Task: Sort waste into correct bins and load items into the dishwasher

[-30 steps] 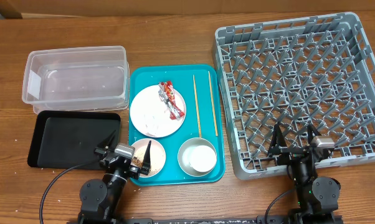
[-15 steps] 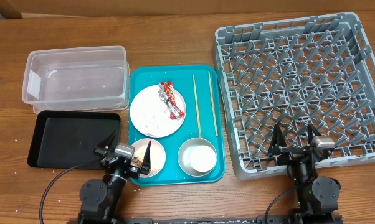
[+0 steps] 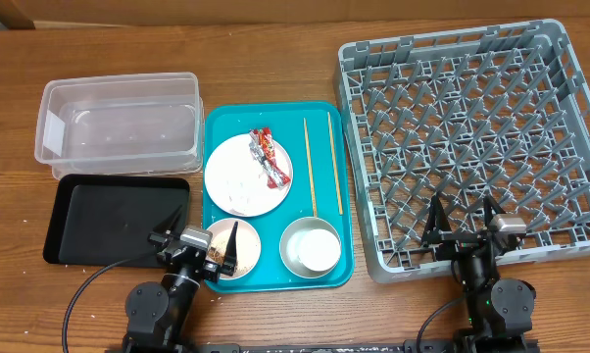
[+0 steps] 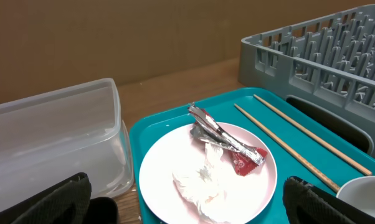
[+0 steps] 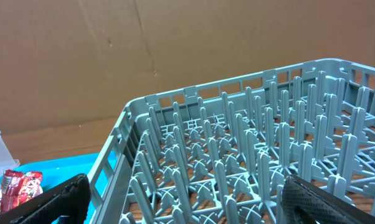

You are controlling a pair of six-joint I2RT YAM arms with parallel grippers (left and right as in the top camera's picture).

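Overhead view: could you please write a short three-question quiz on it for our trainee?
1. True or false: the large grey plastic lattice dish rack holds no crockery.
2. The small red printed snack wrapper lies on: A) the large round white plate; B) the shallow black plastic tray; C) the clear rectangular plastic tub.
3. How many thin wooden chopsticks lie on the teal plastic serving tray?
Key: 1 true; 2 A; 3 two.

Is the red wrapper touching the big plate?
Touching. The left wrist view shows the wrapper lying on the plate.
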